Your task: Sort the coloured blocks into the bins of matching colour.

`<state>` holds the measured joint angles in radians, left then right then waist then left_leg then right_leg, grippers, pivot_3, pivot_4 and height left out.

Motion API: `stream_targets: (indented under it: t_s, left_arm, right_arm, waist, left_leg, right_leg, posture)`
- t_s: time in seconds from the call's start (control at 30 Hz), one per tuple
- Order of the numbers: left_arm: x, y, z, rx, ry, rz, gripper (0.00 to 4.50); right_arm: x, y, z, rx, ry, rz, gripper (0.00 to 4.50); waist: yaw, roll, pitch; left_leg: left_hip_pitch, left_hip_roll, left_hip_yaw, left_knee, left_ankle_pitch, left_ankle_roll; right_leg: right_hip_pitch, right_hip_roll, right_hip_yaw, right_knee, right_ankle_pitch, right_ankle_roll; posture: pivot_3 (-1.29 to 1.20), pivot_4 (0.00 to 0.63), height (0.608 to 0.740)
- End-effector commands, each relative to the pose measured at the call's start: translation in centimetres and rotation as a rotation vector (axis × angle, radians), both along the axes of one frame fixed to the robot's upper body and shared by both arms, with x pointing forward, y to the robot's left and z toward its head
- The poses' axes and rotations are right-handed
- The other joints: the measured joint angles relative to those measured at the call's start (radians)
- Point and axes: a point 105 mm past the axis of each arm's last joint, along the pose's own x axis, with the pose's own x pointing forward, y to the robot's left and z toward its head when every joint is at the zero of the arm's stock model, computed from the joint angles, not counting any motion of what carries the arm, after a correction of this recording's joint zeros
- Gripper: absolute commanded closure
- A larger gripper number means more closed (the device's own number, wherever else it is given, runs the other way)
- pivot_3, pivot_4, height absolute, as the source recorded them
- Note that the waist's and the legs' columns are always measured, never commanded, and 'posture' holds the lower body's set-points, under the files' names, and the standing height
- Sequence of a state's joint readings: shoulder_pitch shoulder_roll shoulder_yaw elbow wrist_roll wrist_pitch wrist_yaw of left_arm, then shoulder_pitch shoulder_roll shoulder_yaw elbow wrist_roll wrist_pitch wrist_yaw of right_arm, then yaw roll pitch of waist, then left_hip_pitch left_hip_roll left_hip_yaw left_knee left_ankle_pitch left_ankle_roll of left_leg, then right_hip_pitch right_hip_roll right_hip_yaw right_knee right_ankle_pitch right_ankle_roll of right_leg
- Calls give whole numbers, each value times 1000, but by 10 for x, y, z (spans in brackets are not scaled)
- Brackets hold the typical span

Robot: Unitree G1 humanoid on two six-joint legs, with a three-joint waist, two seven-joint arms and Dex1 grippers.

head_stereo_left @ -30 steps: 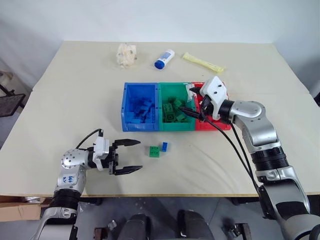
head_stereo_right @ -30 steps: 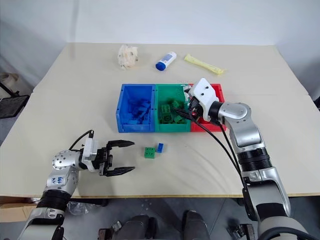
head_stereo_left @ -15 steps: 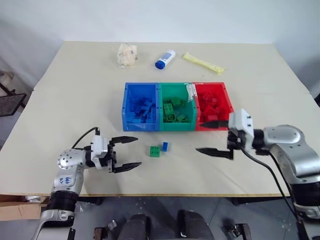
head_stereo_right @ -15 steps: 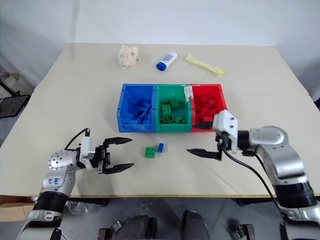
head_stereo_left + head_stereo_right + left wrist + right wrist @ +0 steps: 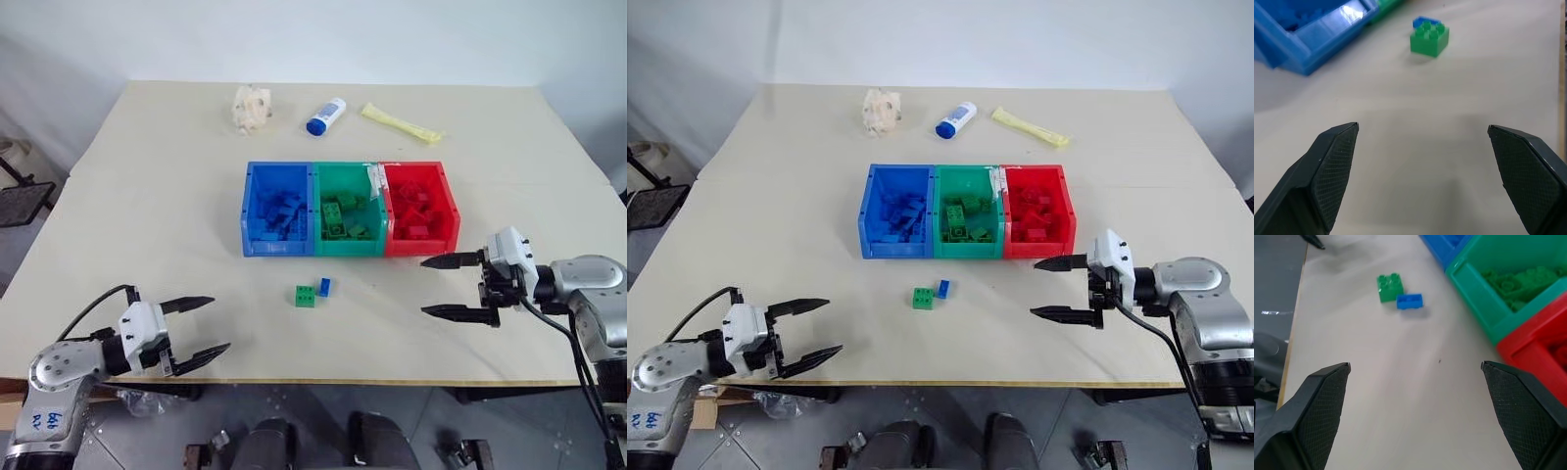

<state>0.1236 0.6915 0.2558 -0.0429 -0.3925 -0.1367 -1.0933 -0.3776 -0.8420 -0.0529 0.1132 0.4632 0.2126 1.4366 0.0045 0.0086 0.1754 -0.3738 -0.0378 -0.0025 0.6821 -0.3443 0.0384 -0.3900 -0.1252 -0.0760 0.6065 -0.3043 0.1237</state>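
Note:
A green block point(image 5: 305, 296) and a smaller blue block point(image 5: 323, 287) lie side by side on the table, in front of the bins. The blue bin point(image 5: 251, 211), green bin point(image 5: 318, 184) and red bin point(image 5: 449, 208) stand joined in a row mid-table, each holding several blocks of its own colour. My left gripper point(image 5: 195, 326) hangs open and empty at the table's front-left edge, pointing toward the loose blocks. My right gripper point(image 5: 441, 286) is open and empty just in front of the red bin, pointing left. The green block point(image 5: 1429, 38) shows ahead of the left fingers point(image 5: 1332, 166).
At the back of the table lie a crumpled whitish wad point(image 5: 250, 106), a white-and-blue tube point(image 5: 324, 116) and a yellow packet point(image 5: 400, 123). Wide bare tabletop surrounds the bins and loose blocks.
My right gripper has left the bins, swinging back and right to the table in front of the red bin. My left gripper has pulled back and left to the table's front edge.

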Motion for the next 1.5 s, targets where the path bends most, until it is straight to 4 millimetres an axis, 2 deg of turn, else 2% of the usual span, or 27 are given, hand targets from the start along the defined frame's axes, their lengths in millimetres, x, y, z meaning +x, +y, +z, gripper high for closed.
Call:
stream_targets:
  t_s: [0.03,0.17,0.27,0.37,0.6,0.7,0.97,1.1,1.2,1.3,1.37,1.5]
  left_arm:
    - [2,-11,14,6,-51,-20,0]
    - [15,-51,11,-6,-62,-72,0]
    - [26,-67,8,5,-73,-75,0]
    - [38,-95,2,11,-81,-119,0]
    - [62,-120,-14,49,-37,-177,0]
    - [68,-121,-17,74,-23,-184,587]
    - [71,-124,-13,61,-24,-217,2969]
    - [66,-126,1,13,-29,-234,3058]
    - [69,-128,24,-50,-69,-204,3058]
    - [81,-132,55,-122,-145,-162,3058]
    - [89,-137,66,-128,-152,-153,3058]
    - [107,-162,93,-165,-197,-175,3058]
  right_arm:
    - [-6,6,8,27,-27,68,21]
    - [-15,15,15,81,-35,128,21]
    - [-16,18,15,81,-42,123,21]
    - [-17,23,15,85,-55,102,21]
    - [-22,23,13,89,-69,51,21]
    - [-23,21,16,95,-88,25,0]
    - [-26,19,16,111,-100,-17,0]
    - [-28,15,17,122,-103,-44,0]
    - [-28,11,19,128,-114,-75,0]
    - [-26,6,23,143,-135,-114,0]
    - [-26,4,25,152,-149,-131,0]
    - [-27,5,28,161,-164,-151,0]
  waist:
    - [0,0,0]
    - [2,1,1]
    - [1,1,1]
    - [5,1,1]
    - [19,1,1]
    - [21,1,1]
    - [21,1,1]
    - [21,1,1]
    - [22,1,1]
    - [24,1,1]
    - [25,1,1]
    - [27,0,1]
  left_leg:
    - [0,0,0,0,0,0]
    - [0,-1,0,0,0,0]
    - [0,-1,0,0,0,0]
    - [0,-1,1,0,0,0]
    - [0,-1,3,0,0,0]
    - [0,-1,3,1,0,0]
    - [1,-1,3,1,1,1]
    - [1,-1,3,1,1,1]
    - [1,-1,3,1,1,1]
    - [0,-1,2,2,1,1]
    - [0,-1,2,2,1,1]
    - [0,-2,2,2,1,1]
  right_leg:
    - [0,0,0,0,0,0]
    - [0,0,-1,0,0,0]
    - [0,0,-1,3,0,0]
    - [0,1,-2,4,0,0]
    - [0,2,-2,5,0,1]
    - [0,2,-2,5,0,1]
    - [0,2,-2,5,1,1]
    - [0,2,-1,5,1,1]
    - [0,2,-1,5,1,1]
    - [1,1,-1,5,1,1]
    - [1,2,-2,5,1,1]
    - [2,4,-3,5,1,2]
  posture:
    - [0,150,740]
    - [0,150,740]
    - [0,150,740]
    - [0,150,740]
    - [0,150,740]
    - [0,150,740]
    - [0,150,740]
    - [0,150,740]
    - [0,150,740]
    - [0,150,740]
    - [0,150,740]
    - [0,150,740]
